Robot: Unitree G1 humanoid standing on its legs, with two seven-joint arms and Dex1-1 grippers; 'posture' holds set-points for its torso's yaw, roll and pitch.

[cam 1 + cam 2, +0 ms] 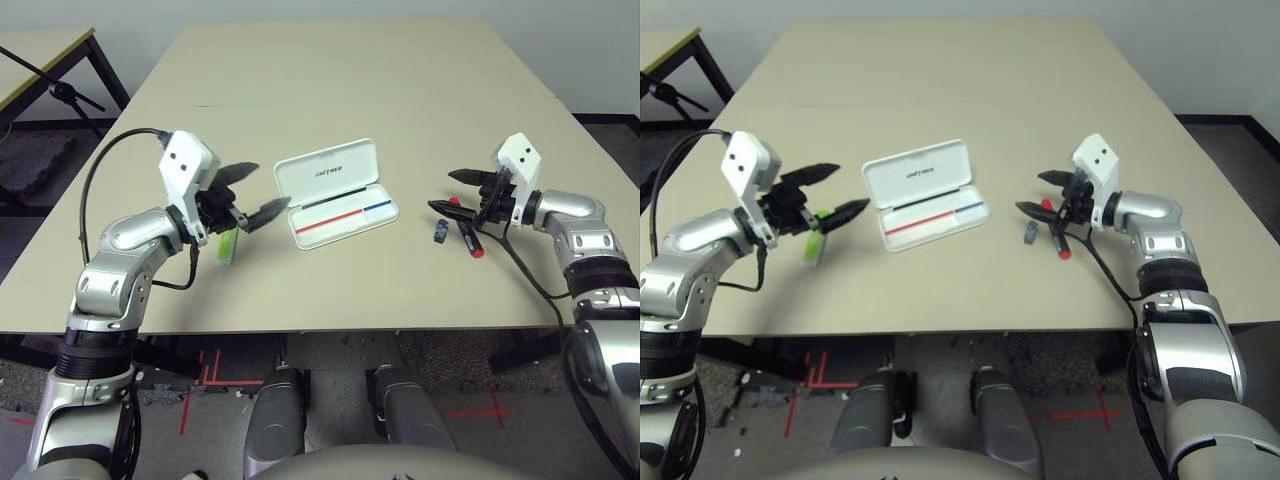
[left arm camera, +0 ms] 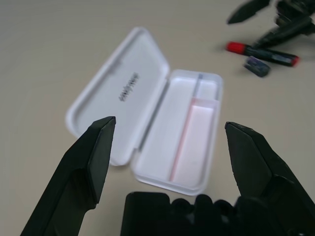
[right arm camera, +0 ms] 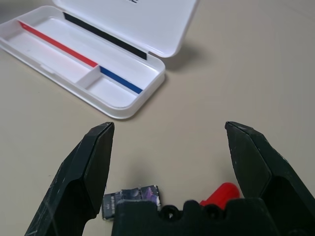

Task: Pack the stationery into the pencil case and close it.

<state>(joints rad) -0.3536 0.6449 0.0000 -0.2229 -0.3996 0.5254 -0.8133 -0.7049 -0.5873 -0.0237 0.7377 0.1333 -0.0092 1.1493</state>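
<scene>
Left eye view showed the tabletop [image 1: 330, 290] largest, with the white pencil case [image 1: 345, 232] near its middle, lid raised and compartments empty. The left hand [image 1: 262, 193], spread wide and holding nothing, hung over the side left of the case, above the green highlighter [image 1: 228, 246]. The right hand [image 1: 440, 190], also wide apart and empty, hung on the other side, over the red marker [image 1: 468, 238]. Smallest came the dark block [image 1: 441, 231], lying just beside the marker, between it and the case.
</scene>
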